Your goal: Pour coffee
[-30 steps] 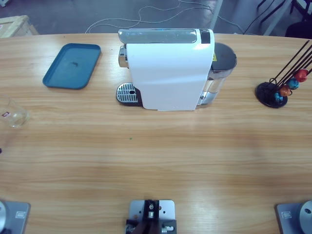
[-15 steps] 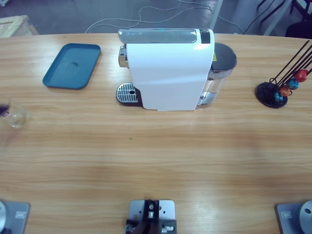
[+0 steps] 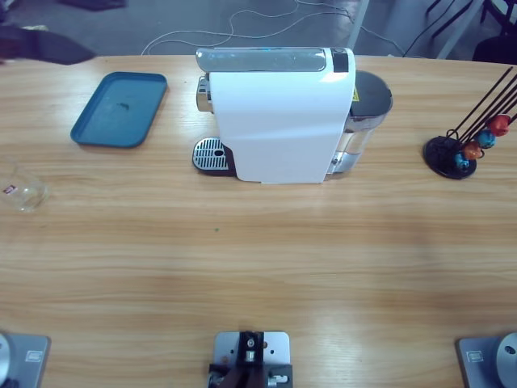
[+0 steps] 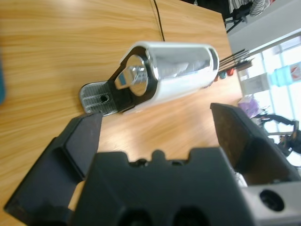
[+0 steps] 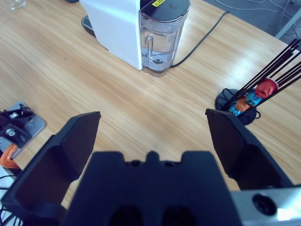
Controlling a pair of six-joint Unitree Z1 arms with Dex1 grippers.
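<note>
Both grippers, left (image 4: 155,141) and right (image 5: 153,136), hang spread and empty, neither near the glass cup (image 3: 23,191) at the table's left edge, well clear of the coffee machine (image 3: 279,113); it looks empty, though I can't be sure. The high and right wrist views show the machine's water tank (image 5: 160,42), with the capsule rack (image 5: 249,96) beyond.

A white coffee machine (image 3: 279,117) is being shown standing near the middle of the wooden table (image 3: 258,267), its drip grate (image 3: 210,153) facing left. A blue tray (image 3: 119,109) is lying to its left, a clear glass cup (image 3: 23,190) near the left edge, and a capsule rack (image 3: 464,149) at the right.
</note>
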